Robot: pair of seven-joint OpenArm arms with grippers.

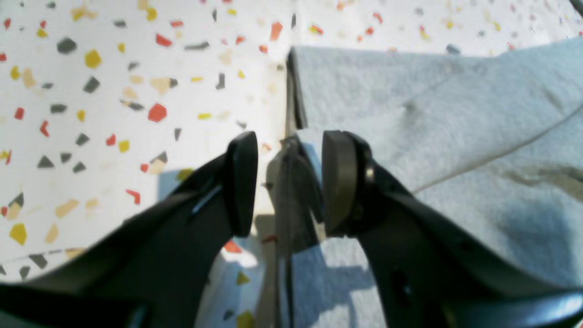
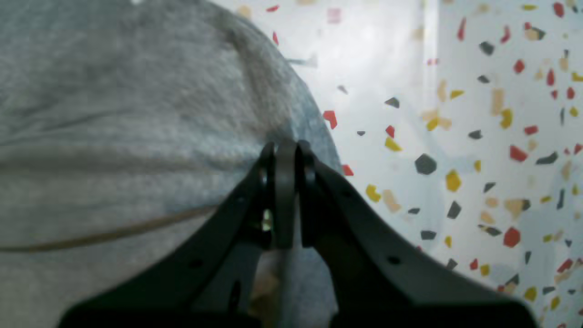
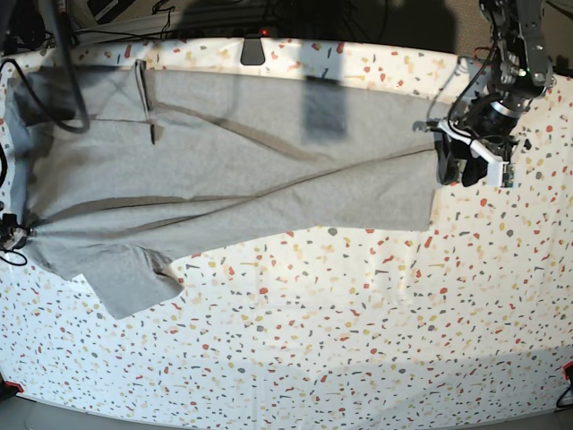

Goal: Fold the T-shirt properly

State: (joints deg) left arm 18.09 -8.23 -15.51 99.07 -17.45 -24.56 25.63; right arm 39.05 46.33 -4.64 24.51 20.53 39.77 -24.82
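The large heather-grey cotton T-shirt (image 3: 233, 179) lies partly folded across the far half of the white worktop speckled with red, yellow and grey chips (image 3: 358, 331). It stretches lengthwise from one side of the base view to the other, with a short sleeve (image 3: 125, 273) splayed toward the near edge on that view's left. No lettering shows, so the plain side appears to face up. Long creases run along the cloth, which suggests it is being pulled taut between its two ends.

The left claw (image 1: 287, 182), on the right of the base view, stands parted over the shirt's straight edge. One pad is over bare worktop and the other over the fabric, with a thin upturned strip of the edge between them. The pads do not press on it, so this claw holds nothing; whether it is about to close or has just let go cannot be judged.

The right claw (image 2: 286, 182) is at the opposite end, mostly out of the base view. In its own wrist view its fingers are drawn tightly together at the shirt's rounded edge. Cloth bunches up around the tips, so it seems to be pinching a fold of fabric to carry that end over. A lengthwise fold is already under way.
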